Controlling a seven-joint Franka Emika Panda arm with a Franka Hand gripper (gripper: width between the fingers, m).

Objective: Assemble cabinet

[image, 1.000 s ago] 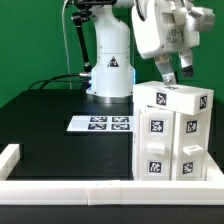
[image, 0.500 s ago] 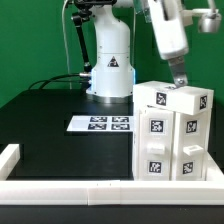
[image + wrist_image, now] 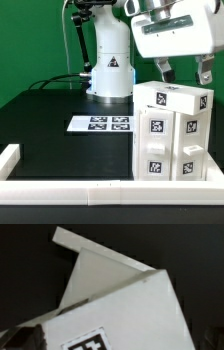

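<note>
Cabinet: the white cabinet [image 3: 173,135] stands on the black counter [image 3: 60,110], at the front corner on the exterior view's right. It is made of white blocks and panels. Square black-and-white tags sit on its top and its front.

Arm: the white robot arm [image 3: 110,50] has its base at the back of the counter. Its big white hand part hangs above the cabinet.

Fingers: the fingers [image 3: 184,72] point down, just over the back edge of the cabinet top. They are apart, with one dark finger on each side. Nothing is between them. I cannot tell if they touch the cabinet.

Marker board: the marker board [image 3: 102,124] lies flat near the middle of the counter, beside the cabinet but not touching it.

Rail: a low white rail [image 3: 70,187] runs along the front edge of the counter.

Wrist view: it shows the white cabinet [image 3: 125,308] close up, with part of one tag.
</note>
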